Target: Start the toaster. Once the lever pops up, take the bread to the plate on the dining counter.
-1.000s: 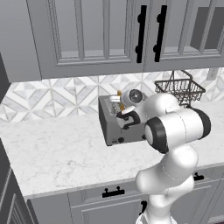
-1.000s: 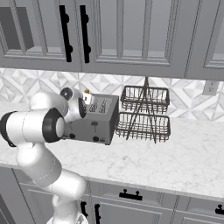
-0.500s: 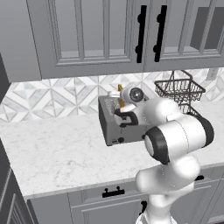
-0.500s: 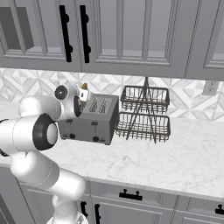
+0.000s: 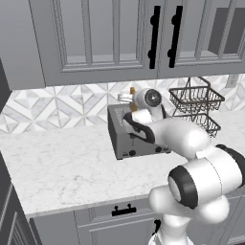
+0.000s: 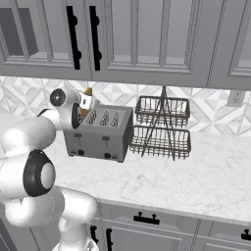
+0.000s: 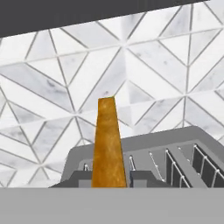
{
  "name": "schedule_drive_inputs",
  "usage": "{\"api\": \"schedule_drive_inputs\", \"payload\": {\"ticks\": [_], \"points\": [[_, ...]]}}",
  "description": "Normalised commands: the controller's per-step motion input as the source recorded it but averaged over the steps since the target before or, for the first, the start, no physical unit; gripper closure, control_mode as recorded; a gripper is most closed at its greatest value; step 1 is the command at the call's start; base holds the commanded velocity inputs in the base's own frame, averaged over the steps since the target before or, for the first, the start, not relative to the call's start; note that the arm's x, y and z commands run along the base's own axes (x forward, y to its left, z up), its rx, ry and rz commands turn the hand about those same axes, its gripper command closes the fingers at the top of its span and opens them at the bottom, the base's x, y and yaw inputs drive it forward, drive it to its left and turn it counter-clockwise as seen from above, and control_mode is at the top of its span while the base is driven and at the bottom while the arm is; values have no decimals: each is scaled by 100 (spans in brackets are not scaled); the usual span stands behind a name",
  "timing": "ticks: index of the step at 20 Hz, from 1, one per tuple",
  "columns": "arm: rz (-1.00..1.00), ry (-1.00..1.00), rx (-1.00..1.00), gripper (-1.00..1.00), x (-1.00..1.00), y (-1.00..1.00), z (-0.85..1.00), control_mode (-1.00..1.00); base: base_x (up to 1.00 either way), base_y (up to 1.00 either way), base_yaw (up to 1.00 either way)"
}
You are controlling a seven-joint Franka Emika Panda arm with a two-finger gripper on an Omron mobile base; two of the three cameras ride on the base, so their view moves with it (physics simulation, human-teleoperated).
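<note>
Toasting looked done: gripper was pinched on the bread, slice edge-on and raised above the toaster top, so carrying it to the plate was what remained. Wire rack stood just beside the toaster, upper cabinets close overhead, limiting the lift-out.

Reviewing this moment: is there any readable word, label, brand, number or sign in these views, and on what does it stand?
None: no text reads in any view.
Boxy grey metal toaster: its front carries only dark levers and black round knobs, no brand or numbers.
Thin bread slice with orange-brown crust, clamped in the gripper: unmarked.
White wall outlet: no legible marking.
Grey cabinet doors and two-tier wire basket rack: plain.
</note>
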Motion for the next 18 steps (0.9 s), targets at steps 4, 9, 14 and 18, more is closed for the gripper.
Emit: {"api": "schedule_drive_inputs", "payload": {"ticks": [4,9,14,18], "points": [[0,21,0,100,-94,0,23,-100,0,0,0],[-1,17,0,100,-100,-2,27,-100,0,0,0],[0,11,0,100,-100,-24,53,-100,0,0,0],[0,20,0,100,-80,-24,58,-100,0,0,0]]}}
